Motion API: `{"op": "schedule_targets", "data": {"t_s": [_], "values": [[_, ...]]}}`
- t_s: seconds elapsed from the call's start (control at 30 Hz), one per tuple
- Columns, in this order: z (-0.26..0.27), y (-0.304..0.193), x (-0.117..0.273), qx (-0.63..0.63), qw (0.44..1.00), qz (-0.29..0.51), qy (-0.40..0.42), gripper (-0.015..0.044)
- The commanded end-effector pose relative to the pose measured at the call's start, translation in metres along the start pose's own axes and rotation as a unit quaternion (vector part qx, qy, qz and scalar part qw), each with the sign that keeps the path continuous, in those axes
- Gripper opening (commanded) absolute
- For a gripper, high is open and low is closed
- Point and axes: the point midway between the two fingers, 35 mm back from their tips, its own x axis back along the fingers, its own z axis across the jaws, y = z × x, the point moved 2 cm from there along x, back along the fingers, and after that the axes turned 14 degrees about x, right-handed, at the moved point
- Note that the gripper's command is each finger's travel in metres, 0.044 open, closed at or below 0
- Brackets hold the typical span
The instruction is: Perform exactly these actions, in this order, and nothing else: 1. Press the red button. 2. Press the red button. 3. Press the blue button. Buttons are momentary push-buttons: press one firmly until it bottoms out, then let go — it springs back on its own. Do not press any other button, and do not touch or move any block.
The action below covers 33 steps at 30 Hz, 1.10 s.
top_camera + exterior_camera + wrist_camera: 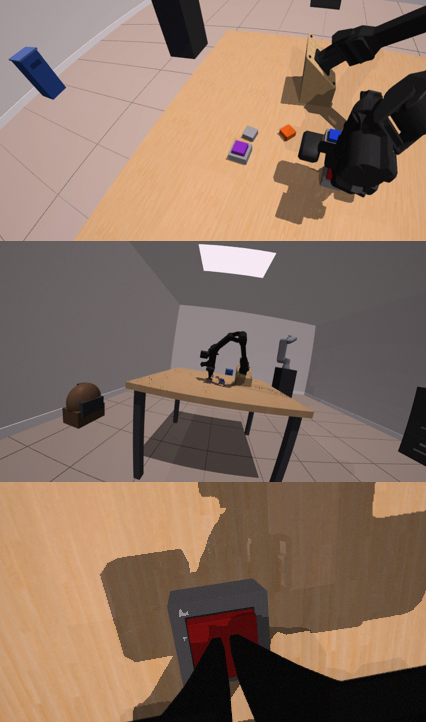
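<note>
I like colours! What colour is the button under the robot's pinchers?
Red, in a grey frame. The shut gripper sits on the red button; the wrist view shows it best.

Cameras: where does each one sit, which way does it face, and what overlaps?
Top: high over the table, angled down; arm and wrist show.
Exterior: low across the room, facing the table; whole arm shows.
Wrist: on the arm, looking down the shut gripper.
Shared: red button in top and wrist, tips on its cap.

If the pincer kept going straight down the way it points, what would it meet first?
The red button: the shut pincer has its tips over that cap, apparently touching it, though exact contact depth is unclear. The grey housing surrounds it.
</note>
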Motion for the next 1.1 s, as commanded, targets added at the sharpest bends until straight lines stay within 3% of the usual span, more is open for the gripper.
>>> {"op": "schedule_targets", "data": {"t_s": [0.0,0.13,0.3,1.07], "values": [[0.001,-0.002,-0.002,-0.004,1.0,0.004,0.003,0.002],[0.001,-0.002,-0.002,-0.004,1.0,0.004,0.003,0.002],[0.0,-0.002,0.031,-0.004,1.0,0.004,0.002,0.002],[0.001,-0.002,0.003,-0.004,1.0,0.004,0.003,0.002]]}}
